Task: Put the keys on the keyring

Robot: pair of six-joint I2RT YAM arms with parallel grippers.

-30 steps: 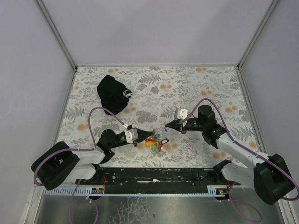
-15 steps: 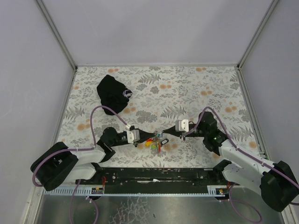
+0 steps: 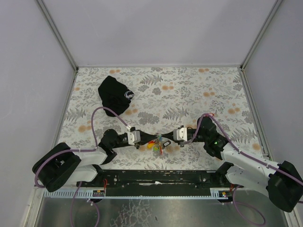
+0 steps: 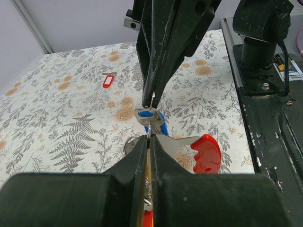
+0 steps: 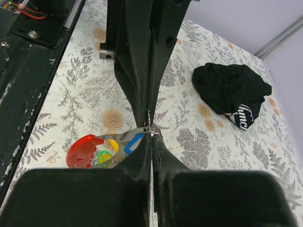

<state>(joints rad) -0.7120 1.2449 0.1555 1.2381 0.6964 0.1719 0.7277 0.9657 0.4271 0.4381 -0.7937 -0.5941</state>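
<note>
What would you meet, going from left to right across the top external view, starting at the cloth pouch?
Black cloth pouch with white logo → left gripper, jaws shut → bunch of tiny keys with coloured plastic tags → right gripper, jaws shut.

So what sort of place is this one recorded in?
Probably a lab robot test cell, not a home: plain white wall panels box in a floral-clothed table, and the left arm and right arm are bolted to a black base rail.
</note>
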